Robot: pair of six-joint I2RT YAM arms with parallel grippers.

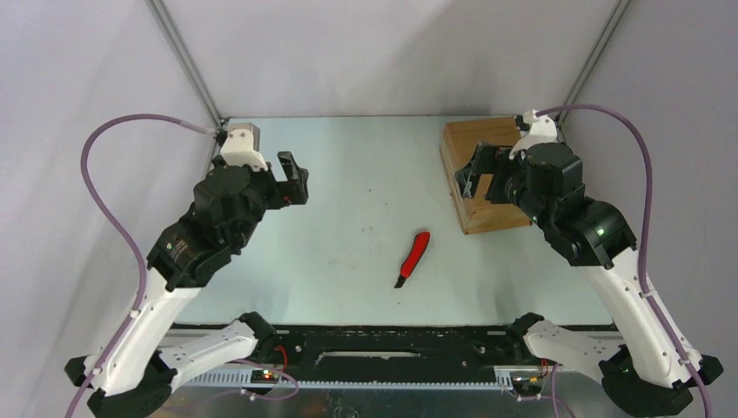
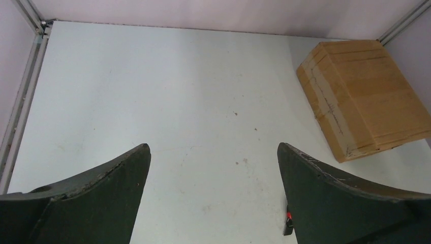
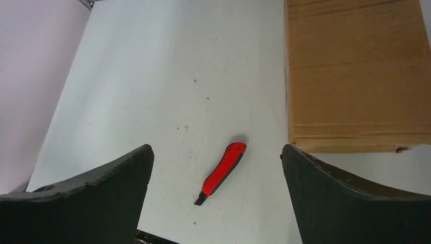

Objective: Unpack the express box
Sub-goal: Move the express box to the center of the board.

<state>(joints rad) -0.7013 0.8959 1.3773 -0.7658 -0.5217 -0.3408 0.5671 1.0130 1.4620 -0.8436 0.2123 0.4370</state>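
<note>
Both the left gripper and right gripper hung with jaws wide apart, nothing held. The box sat ahead-right of the right one, knife just ahead.

The pale grey worktop is smooth and matt, lightly speckled. At two o'clock on it, the oblong brown corrugated cardboard express box looks dull and fibrous. The slim red utility knife has a smooth plastic handle. The left hand has dark matt fingers (rims scuffed pale).
</note>
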